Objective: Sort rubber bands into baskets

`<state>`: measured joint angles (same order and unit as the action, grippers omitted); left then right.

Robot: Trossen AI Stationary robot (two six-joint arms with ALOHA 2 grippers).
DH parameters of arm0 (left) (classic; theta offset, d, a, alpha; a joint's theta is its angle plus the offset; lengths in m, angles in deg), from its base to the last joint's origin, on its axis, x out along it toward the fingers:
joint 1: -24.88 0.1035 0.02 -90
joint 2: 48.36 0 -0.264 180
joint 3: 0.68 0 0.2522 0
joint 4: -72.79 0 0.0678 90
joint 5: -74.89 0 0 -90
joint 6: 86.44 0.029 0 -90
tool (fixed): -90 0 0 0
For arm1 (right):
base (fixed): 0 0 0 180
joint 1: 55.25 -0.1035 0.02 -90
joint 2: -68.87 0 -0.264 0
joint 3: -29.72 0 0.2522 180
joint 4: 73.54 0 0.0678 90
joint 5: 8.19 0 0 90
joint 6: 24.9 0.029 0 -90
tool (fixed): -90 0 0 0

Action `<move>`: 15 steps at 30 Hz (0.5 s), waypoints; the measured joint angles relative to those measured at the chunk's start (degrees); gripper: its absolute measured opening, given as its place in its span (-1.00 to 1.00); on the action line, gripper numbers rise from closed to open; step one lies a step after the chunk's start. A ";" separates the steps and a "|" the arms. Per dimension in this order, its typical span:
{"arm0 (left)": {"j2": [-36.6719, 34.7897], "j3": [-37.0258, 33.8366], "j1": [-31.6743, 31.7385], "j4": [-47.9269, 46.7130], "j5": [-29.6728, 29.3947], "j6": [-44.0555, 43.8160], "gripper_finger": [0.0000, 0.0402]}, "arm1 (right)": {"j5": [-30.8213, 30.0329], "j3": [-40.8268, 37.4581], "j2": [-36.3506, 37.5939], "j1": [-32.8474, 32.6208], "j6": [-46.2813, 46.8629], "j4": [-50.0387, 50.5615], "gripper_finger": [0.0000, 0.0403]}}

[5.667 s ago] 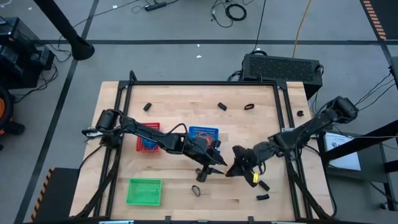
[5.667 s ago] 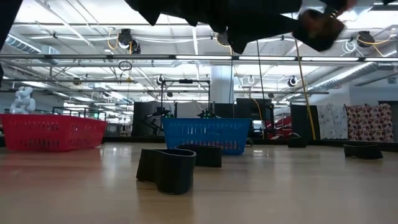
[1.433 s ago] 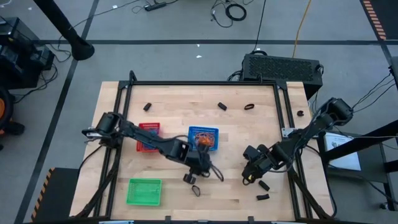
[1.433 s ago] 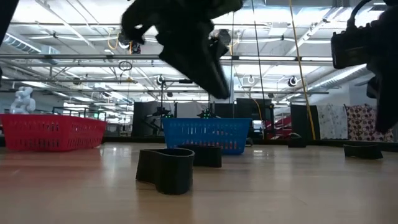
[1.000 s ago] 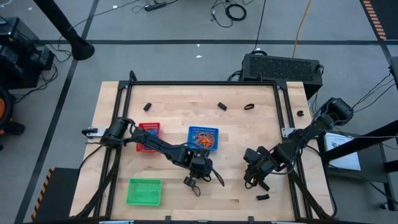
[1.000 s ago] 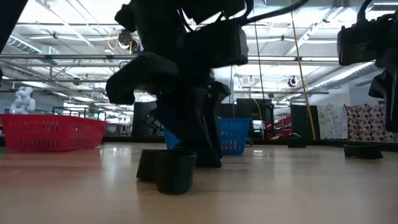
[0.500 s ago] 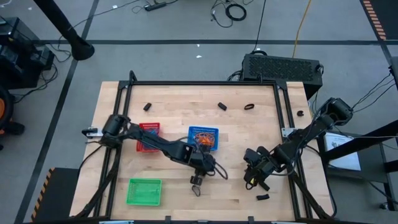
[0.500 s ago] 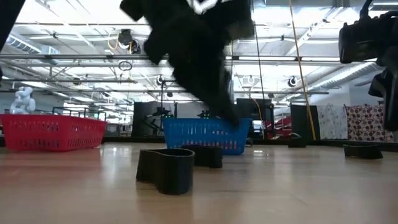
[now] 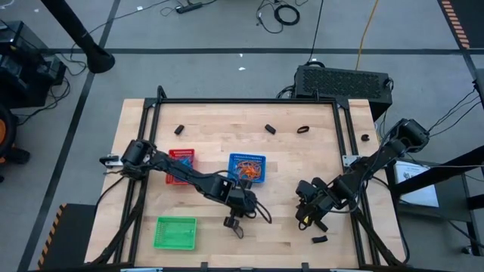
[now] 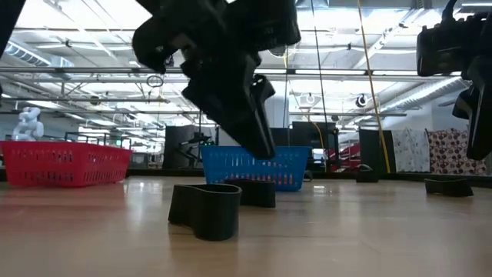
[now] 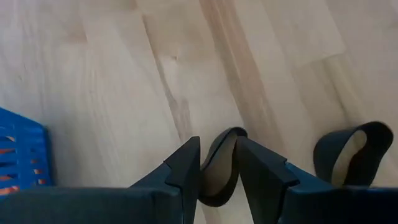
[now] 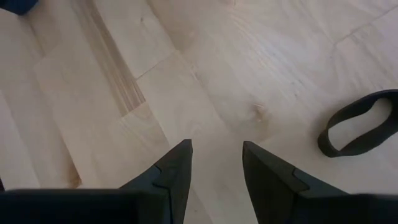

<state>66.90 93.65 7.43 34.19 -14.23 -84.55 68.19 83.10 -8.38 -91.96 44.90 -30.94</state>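
Left wrist view: the left end effector (image 11: 217, 158) is seen with its fingers part open above a black rubber band loop (image 11: 219, 168) on the pale wooden desk (image 9: 287, 155). A second black rubber band (image 11: 353, 152) lies just beside it. The pick-up step appears to be in hand, though the band is not yet gripped. After the pick-up, carriage to a basket is called for, perhaps the green mesh basket (image 9: 175, 232) nearby; the blue mesh basket (image 9: 247, 168) already holds orange bands. The right end effector (image 12: 214, 162) is held spread and empty over bare desk near another black band (image 12: 359, 124).
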 joint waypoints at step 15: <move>2.16 -1.61 0.16 0.65 -2.67 0.15 -0.44 | -0.02 0.00 -0.01 0.00 -0.22 -0.20 -0.33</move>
<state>69.07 92.04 7.58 34.85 -16.90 -84.41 68.16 83.10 -8.39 -91.96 44.68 -31.15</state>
